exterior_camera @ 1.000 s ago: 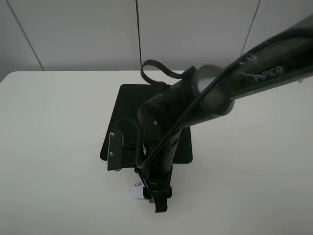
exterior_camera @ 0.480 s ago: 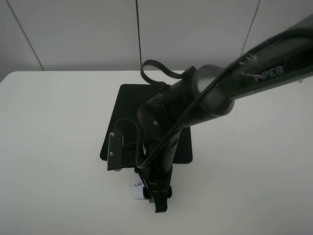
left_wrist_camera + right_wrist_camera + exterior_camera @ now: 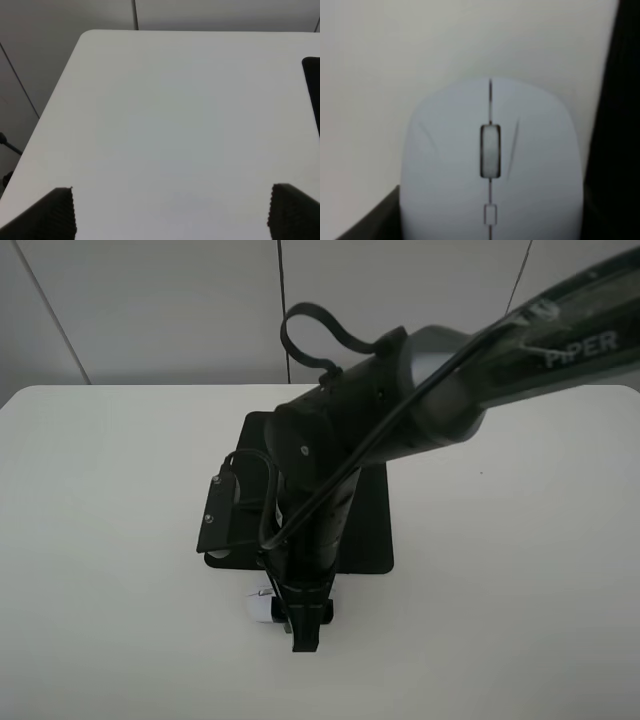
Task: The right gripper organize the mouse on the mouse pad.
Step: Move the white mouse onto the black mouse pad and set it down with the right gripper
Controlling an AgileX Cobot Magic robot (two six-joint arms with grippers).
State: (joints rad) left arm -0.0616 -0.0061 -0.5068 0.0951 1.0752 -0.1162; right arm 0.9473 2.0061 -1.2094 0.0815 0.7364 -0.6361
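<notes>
The right gripper (image 3: pixel 300 625) points down toward the near side of the table (image 3: pixel 110 500). Its two fingers (image 3: pixel 370 222) stand well apart, with the mouse (image 3: pixel 490 165) between them. In the right wrist view they seem to press on both sides of it, so I judge that the mouse is gripped. I cannot tell whether it is lifted off the table.

The step in hand is, I think, the pick-up and carry. In the high view the mouse shows as a small white piece beside the fingers. It is just outside the near edge of the mouse pad (image 3: pixel 375 530), not on it.

The next move calls for a short travel over that edge toward the middle of the pad. After that comes a gentle lowering and the opening of the fingers.
</notes>
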